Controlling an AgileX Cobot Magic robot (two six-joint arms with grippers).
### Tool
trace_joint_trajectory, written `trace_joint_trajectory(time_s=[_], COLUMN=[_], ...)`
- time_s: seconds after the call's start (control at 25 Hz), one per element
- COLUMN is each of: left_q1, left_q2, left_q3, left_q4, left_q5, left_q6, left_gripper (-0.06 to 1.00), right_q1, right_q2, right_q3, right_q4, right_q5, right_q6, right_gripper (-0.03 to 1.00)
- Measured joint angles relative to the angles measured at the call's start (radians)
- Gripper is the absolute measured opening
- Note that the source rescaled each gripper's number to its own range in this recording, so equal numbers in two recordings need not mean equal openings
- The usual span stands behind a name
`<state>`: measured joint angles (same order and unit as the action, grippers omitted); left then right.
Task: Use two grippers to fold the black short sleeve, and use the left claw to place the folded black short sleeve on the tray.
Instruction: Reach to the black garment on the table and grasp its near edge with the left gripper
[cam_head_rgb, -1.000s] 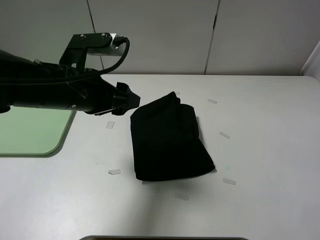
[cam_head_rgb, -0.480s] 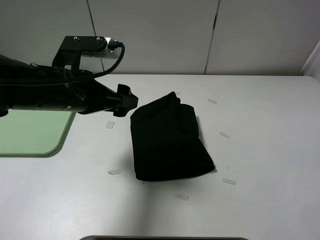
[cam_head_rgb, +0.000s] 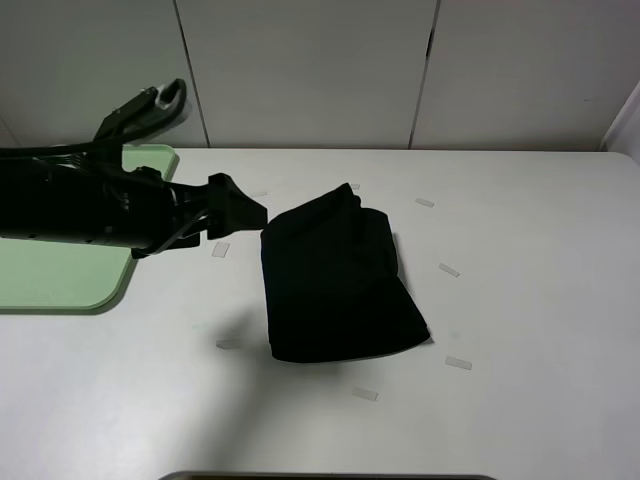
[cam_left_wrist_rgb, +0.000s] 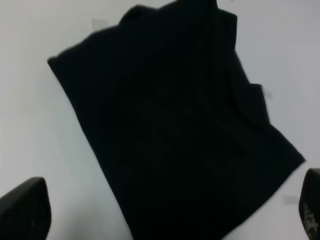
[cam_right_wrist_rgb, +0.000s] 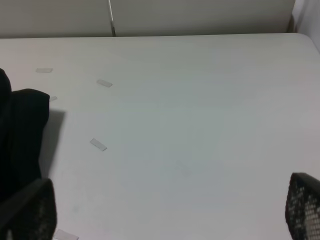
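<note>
Two claws were at work here. The left claw (cam_head_rgb: 240, 210) was spread wide and held nothing. It hung high above the counter, well clear of the black short sleeve (cam_head_rgb: 335, 280). In the left wrist view its two fingertips (cam_left_wrist_rgb: 25, 210) stood far apart, with the dark cloth lying between and below them. The right claw (cam_right_wrist_rgb: 170, 212) was spread wide too and held nothing; only its fingertips showed in the right wrist view, over bare counter.

The shirt lay folded in a thick block in the middle of the white counter (cam_head_rgb: 520, 300). The pale green tray (cam_head_rgb: 60, 275) sat well off to the left, partly under the left arm. Small bits of clear tape (cam_head_rgb: 448, 270) were stuck on the counter around the shirt.
</note>
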<state>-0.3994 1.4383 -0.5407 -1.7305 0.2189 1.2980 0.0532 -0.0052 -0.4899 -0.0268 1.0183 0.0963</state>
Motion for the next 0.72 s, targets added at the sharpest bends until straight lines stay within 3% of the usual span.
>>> trace_joint_trajectory(time_s=[0.36, 0.52, 0.72], left_q1=[0.260, 0.281, 0.281], left_q2=[0.075, 0.193, 0.323], left_q3=[0.085, 0.088, 0.061], left_q4=[-0.001, -0.002, -0.002], left_q5=[0.331, 0.423, 0.435], left_q6=[0.000, 0.017, 0.060], left_gripper=[1.00, 1.00, 1.00], right_q1=[0.000, 0.000, 0.000], right_q2=[0.000, 0.000, 0.000], right_q3=[0.000, 0.000, 0.000], right_q4=[0.000, 0.000, 0.000], right_q5=[0.000, 0.000, 0.000], right_q6=[0.000, 0.000, 0.000], right_gripper=[1.00, 1.00, 1.00])
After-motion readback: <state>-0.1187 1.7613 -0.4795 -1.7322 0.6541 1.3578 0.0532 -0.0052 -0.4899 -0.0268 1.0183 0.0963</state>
